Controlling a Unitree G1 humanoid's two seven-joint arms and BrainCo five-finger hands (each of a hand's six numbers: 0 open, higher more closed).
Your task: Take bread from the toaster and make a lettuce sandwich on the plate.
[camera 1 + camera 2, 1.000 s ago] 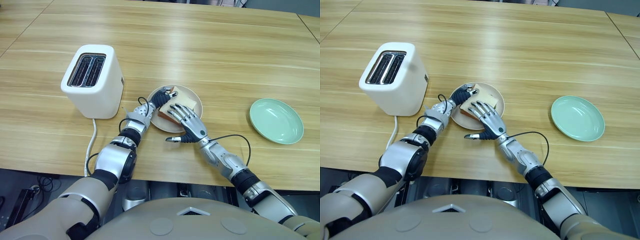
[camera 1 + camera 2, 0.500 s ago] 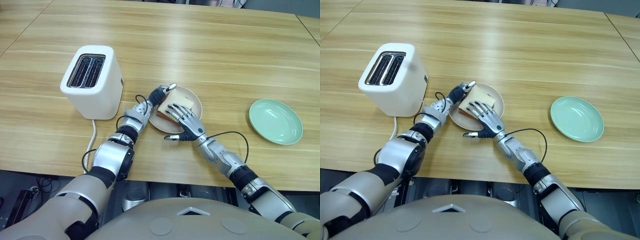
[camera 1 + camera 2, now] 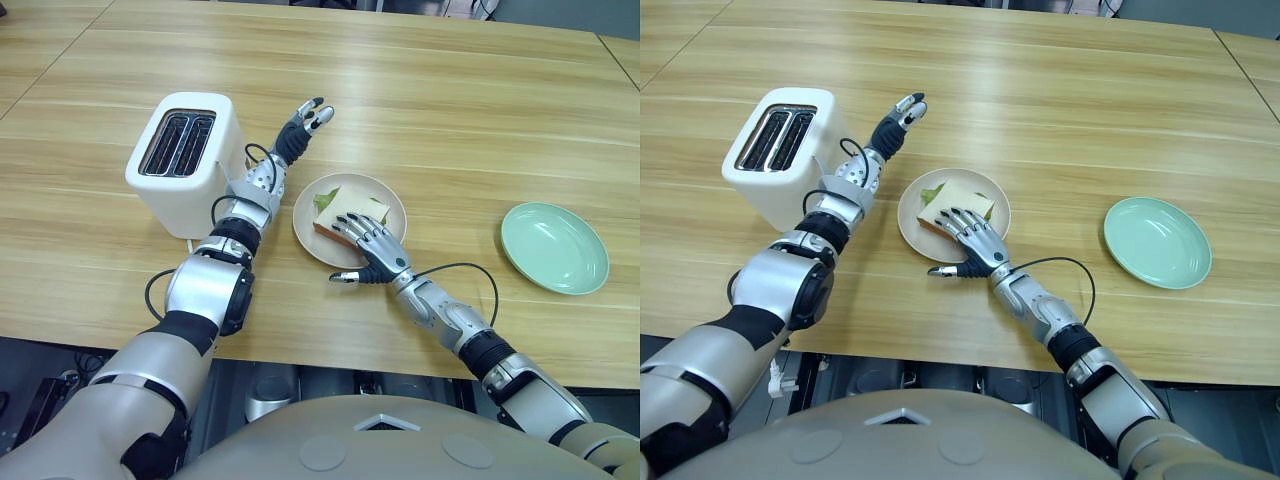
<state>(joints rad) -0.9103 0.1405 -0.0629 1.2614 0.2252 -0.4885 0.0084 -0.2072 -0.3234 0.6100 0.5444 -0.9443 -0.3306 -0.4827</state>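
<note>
A wooden table [image 3: 450,90] is seen from above. Near its front edge a tan plate [image 3: 303,230] is set, and on it a sandwich is laid: a slice of bread [image 3: 352,207] on top, with a green leaf of lettuce [image 3: 324,200] showing from under its edge at 10 o'clock. A second slice can be made out beneath along the side at 7 o'clock.

The right hand [image 3: 376,253] is placed at 5 o'clock of the plate, over its near rim. Its fingers are spread apart and only slightly bent, and nothing is gripped by them; the fingertips [image 3: 350,226] are laid on the near part of the top slice, while the thumb [image 3: 342,277] is stretched out to 9 o'clock over the table, just off the plate. A thin black cable [image 3: 470,271] is looped beside the forearm.

The left hand [image 3: 303,125] is held above the table at 11 o'clock of the plate, well apart from the sandwich. Its fingers are stretched out straight, close together, pointing to 1 o'clock, and nothing is held in it.

A white toaster [image 3: 185,175] is stood at 9 to 10 o'clock of the plate, slots upward, just beside the left forearm. A pale green dish [image 3: 555,247] is set at 3 o'clock, well apart from the sandwich.
</note>
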